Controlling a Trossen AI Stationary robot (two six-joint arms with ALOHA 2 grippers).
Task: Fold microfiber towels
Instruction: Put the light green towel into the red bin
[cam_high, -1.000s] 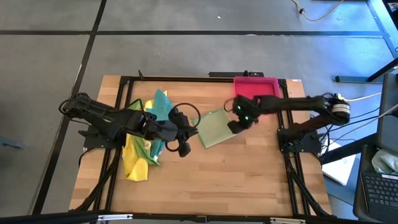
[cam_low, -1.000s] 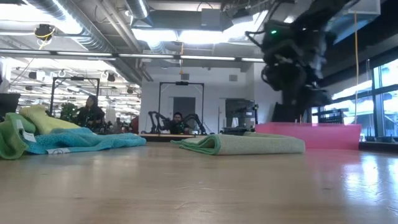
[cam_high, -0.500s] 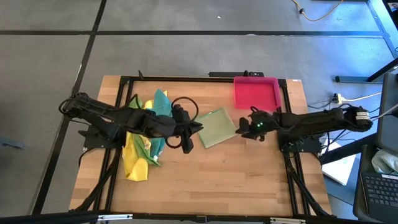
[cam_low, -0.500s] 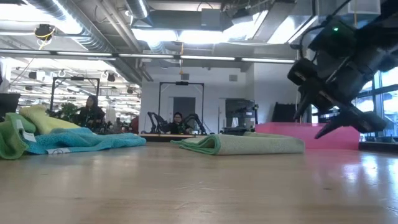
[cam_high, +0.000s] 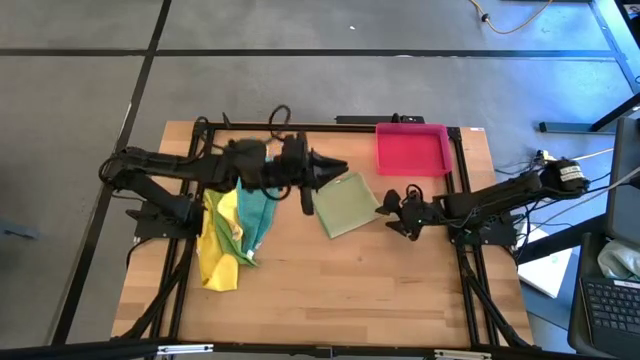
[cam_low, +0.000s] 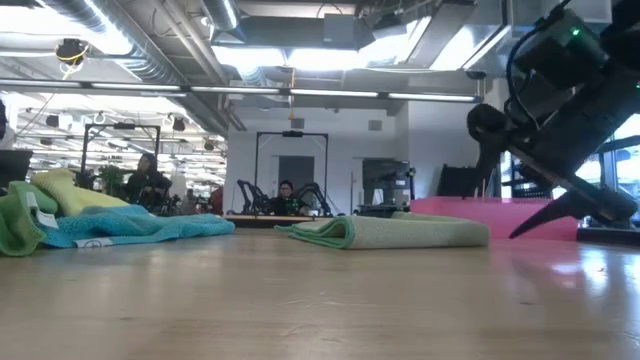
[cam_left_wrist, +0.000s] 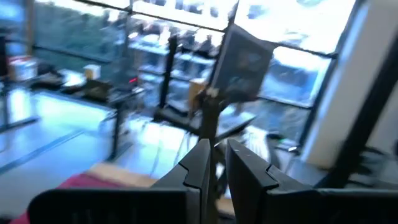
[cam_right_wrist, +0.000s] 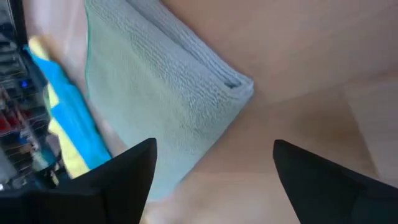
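Two dark multi-joint arms, blk cables looped along links, green LED nr right arm wrist, silver elbow collar.

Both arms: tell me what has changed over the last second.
The right gripper stayed just right of the folded olive towel, dropped low and opened its fingers; it holds nothing. The left gripper swung from the table's middle toward the far edge. The folded olive towel, towel pile and pink tray stayed put.

Bright, even overhead light from ceiling fixtures (cam_low: 300, 55) washes the worktop (cam_high: 330, 270) with soft shadows, window glare blooms toward two o'clock in the blurred left wrist view, and the near worktop in the low view is out of focus.
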